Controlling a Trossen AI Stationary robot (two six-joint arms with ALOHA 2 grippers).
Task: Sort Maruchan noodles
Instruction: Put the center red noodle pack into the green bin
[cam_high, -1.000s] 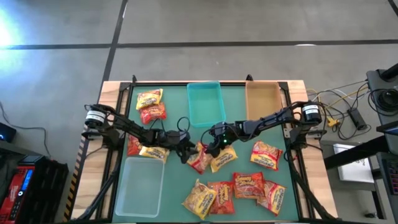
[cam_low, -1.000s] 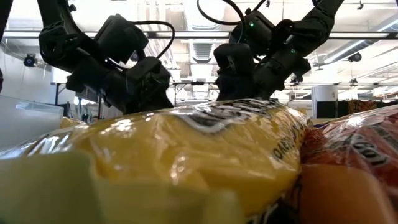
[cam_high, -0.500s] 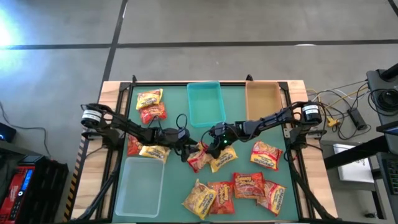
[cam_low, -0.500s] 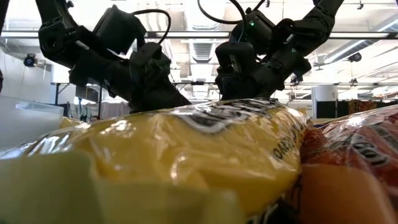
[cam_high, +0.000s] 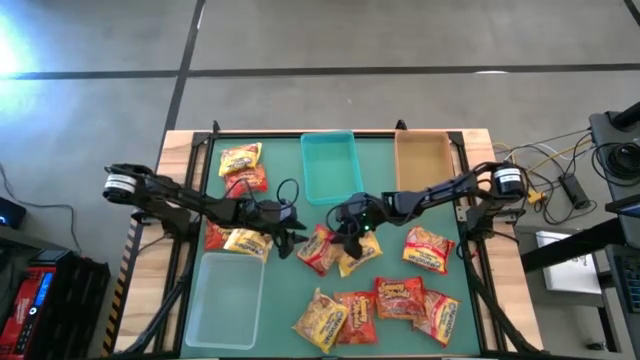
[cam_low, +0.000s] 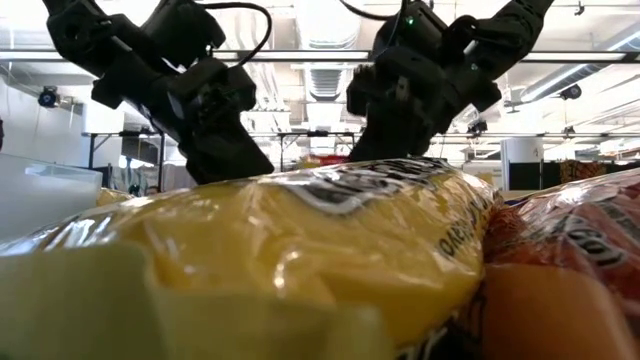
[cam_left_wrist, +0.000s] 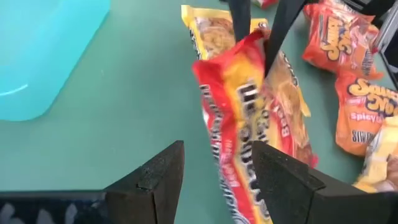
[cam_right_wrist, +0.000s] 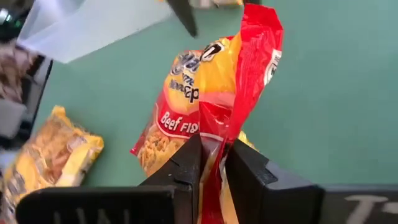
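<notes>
Fingers of our right gripper (cam_right_wrist: 212, 163) have now closed on the edge of a red packet (cam_right_wrist: 214, 106), which a second ago they only stood over with a gap. The packet hangs tilted from them above the desk (cam_high: 300, 215), its free end toward our left gripper (cam_left_wrist: 214, 171). Fingers of the left gripper are open, and the packet's lower part passes just beside and between them, but they do not grip it. Since a second ago the left arm has pulled a little back toward its own side, so we think it makes room.

This means the pick is done and the carry can begin. Other noodles (cam_high: 385, 300) lie on the desk behind the right fingers, and the teal bin (cam_high: 331, 165) and tan bin (cam_high: 424, 160) stand beyond them. Which bin takes red, we cannot tell.
</notes>
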